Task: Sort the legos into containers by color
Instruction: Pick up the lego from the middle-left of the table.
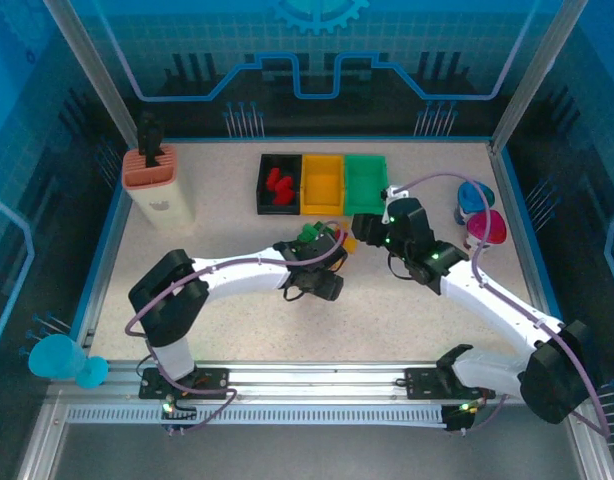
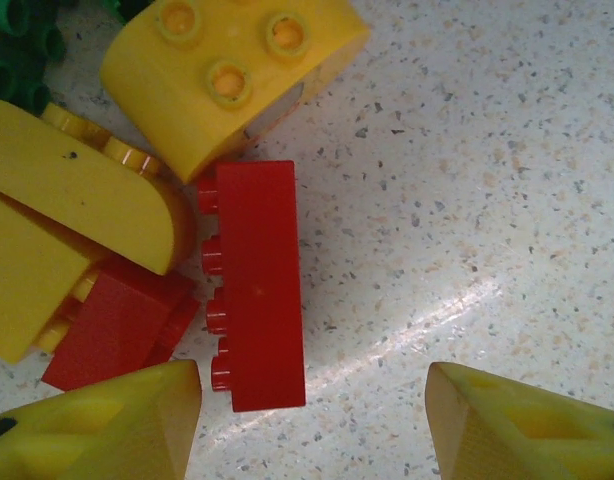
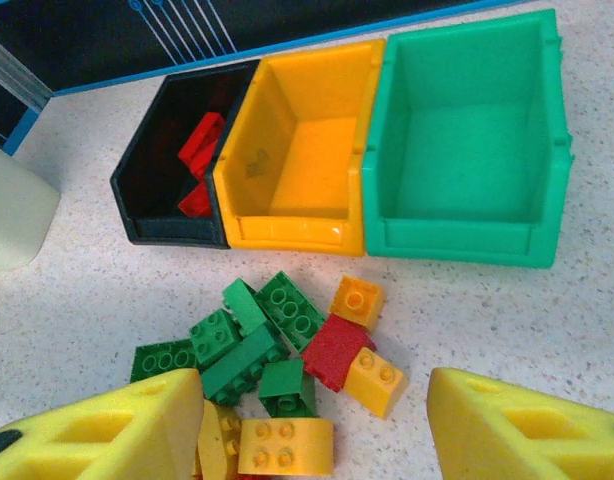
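Three containers stand in a row at the back: black (image 1: 277,186) (image 3: 147,185) with red legos (image 3: 200,150) inside, yellow (image 1: 322,183) (image 3: 297,150) and green (image 1: 365,182) (image 3: 467,140), both bare inside. A pile of green, yellow and red legos (image 1: 317,236) (image 3: 277,350) lies in front of them. My left gripper (image 1: 322,250) (image 2: 312,420) is low over the pile, open, with a long red brick (image 2: 255,285) on its side just ahead of the left fingertip (image 2: 97,425), untouched. My right gripper (image 1: 359,232) (image 3: 312,430) hovers open just off the pile's right side.
A salmon-pink slotted holder (image 1: 152,170) on a white block (image 3: 17,215) stands at the back left. Blue (image 1: 475,195) and magenta (image 1: 487,228) cups sit at the right, close behind the right arm. Speckled table (image 2: 467,200) lies bare to the right of the red brick.
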